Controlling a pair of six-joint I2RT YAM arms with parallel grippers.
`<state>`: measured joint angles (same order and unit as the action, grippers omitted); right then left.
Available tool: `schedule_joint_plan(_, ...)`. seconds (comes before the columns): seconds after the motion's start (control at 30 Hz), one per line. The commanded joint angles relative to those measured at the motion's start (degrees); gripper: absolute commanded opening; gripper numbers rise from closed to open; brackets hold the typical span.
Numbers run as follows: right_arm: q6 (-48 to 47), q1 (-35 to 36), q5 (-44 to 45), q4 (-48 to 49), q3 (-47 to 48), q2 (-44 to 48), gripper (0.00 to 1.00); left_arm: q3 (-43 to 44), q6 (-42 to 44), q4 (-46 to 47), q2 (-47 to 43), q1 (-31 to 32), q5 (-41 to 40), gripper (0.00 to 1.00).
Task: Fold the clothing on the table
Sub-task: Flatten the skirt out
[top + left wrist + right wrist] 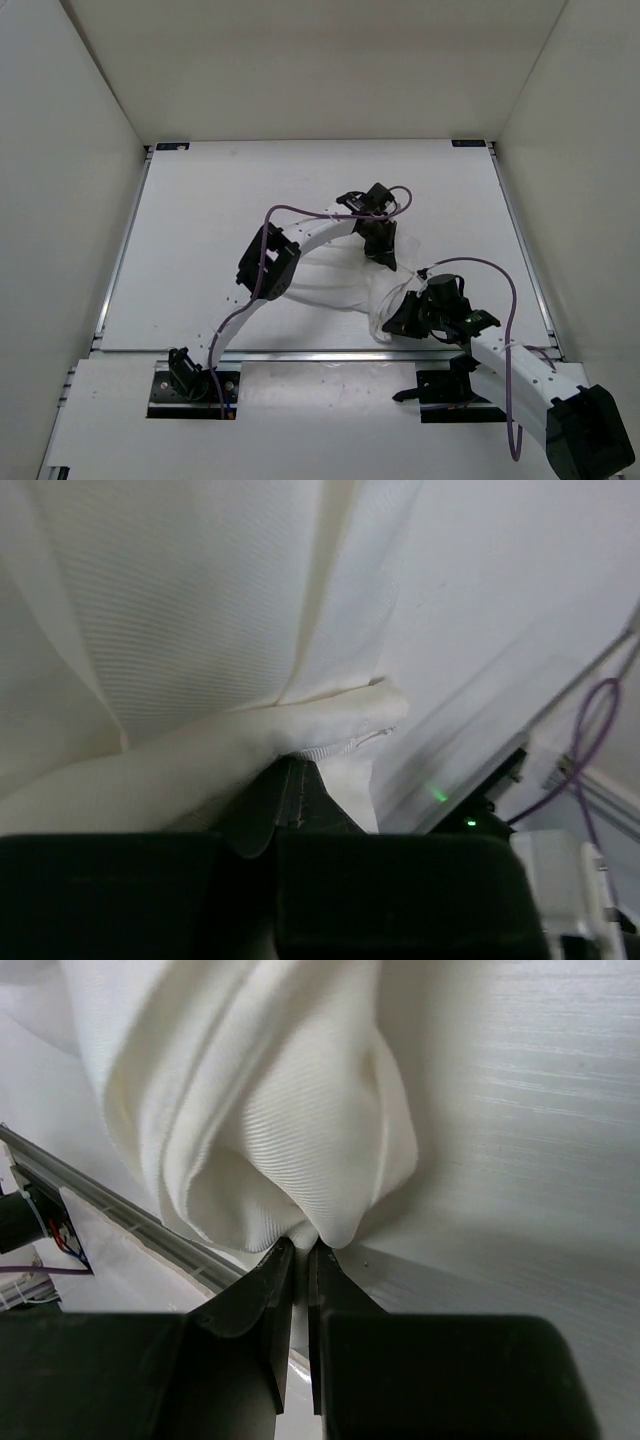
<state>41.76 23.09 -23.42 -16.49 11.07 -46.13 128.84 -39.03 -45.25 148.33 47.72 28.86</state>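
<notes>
Both arms have white links [322,232], black joints [265,262] and purple cables [480,262].

Prob. robotics lab: white enclosure walls [70,90], rail-edged table [200,200], left arm [268,262] & right arm [520,370] bolted on.

The gripper [301,1255] had its jaws almost together, pinching the lowest fold of the cloth [270,1110]. The bunched cloth bulged just above the jaws, with the table [530,1110] behind and to their right and a rail [120,1210] to their left.
</notes>
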Motion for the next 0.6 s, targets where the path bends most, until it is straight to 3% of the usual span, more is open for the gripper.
schedule_joint_plan(0.0, -2.9, -0.2, 3.3, -0.8, -2.0, -0.5, 0.00, -10.0, 8.7, -6.0, -8.0, -1.2, -13.7, 0.00)
schedule_joint_plan(0.2, -4.1, 1.5, 4.3, 0.6, 0.0, -4.9, 0.00, -39.3, 7.4, 9.2, -23.1, -7.8, -14.4, 0.00)
schedule_joint_plan(0.27, -4.2, 1.7, 4.3, 1.9, 0.2, -6.4, 0.00, -45.1, 7.9, 11.8, -26.2, -9.8, -13.8, 0.00)
schedule_joint_plan(0.37, -4.9, 1.8, 2.8, 4.5, 2.0, -11.5, 0.00, -46.5, 9.4, 12.3, -30.9, -11.2, -15.4, 0.03)
schedule_joint_plan(0.4, -5.5, 2.2, 2.9, 4.5, 3.2, -14.4, 0.00, -46.3, 9.7, 12.4, -33.0, -11.3, -16.5, 0.10)
schedule_joint_plan(0.43, -5.8, 2.7, 3.2, 5.1, 3.7, -15.7, 0.00, -46.0, 10.6, 12.3, -34.0, -11.5, -17.3, 0.30)
schedule_joint_plan(0.47, -6.2, 3.2, 3.2, 5.7, 5.3, -18.7, 0.00, -45.5, 11.3, 12.5, -35.2, -11.3, -17.3, 0.40)
schedule_joint_plan(0.57, -7.3, 3.2, 2.0, 6.9, 8.1, -24.3, 0.00, -43.4, 14.8, 11.6, -36.3, -11.1, -20.4, 0.57)
